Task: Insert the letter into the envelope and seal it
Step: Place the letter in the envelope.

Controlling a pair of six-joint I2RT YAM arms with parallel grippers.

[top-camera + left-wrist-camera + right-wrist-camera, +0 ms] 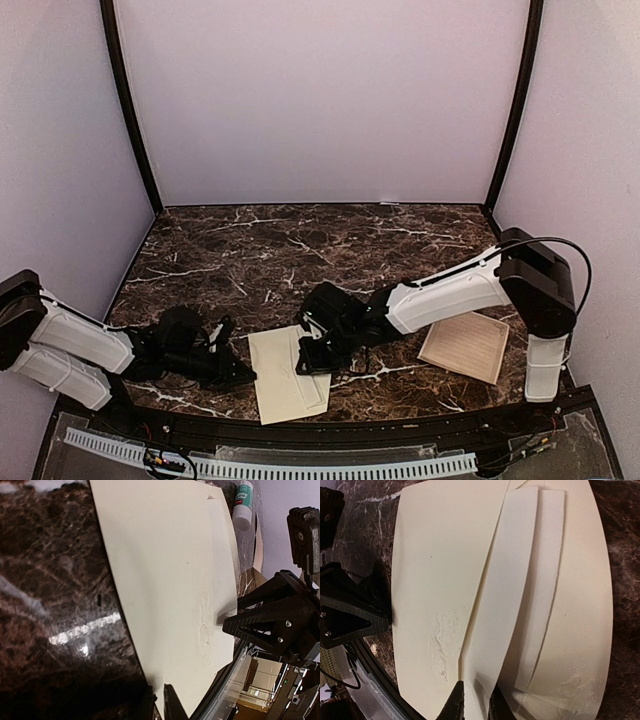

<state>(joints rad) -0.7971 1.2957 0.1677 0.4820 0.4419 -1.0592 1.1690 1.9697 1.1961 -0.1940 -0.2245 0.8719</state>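
**Envelope** (282, 388): long, plain cream. It lies flat on the table (300, 240) at the near edge, just left of the middle, between the two grippers. The pointed flap (505, 595) lies open and flat, with a folded white paper over it. A rough mottled patch (442, 647) beside the flap is likely glue or a faint emblem. Whether the paper is partly inside cannot be told.

**Right gripper** (475, 706): fingers part open around the folded white paper's edge. It is judged to be holding the paper at the envelope's opening.

**Left gripper** (160, 706): fingers nearly together at the envelope's left edge, probably to steady it against the pull. Whether they actually grip the paper cannot be told.

**Tray** (465, 347): shallow, light wood with a raised rim. It lies flat near the near right corner, well apart from the envelope and untouched.

**Glue stick** (243, 502): white tube with a green label, seen past the envelope's far end in the left wrist view. The label text is too small to read.

**Writing**: none legible on any item.
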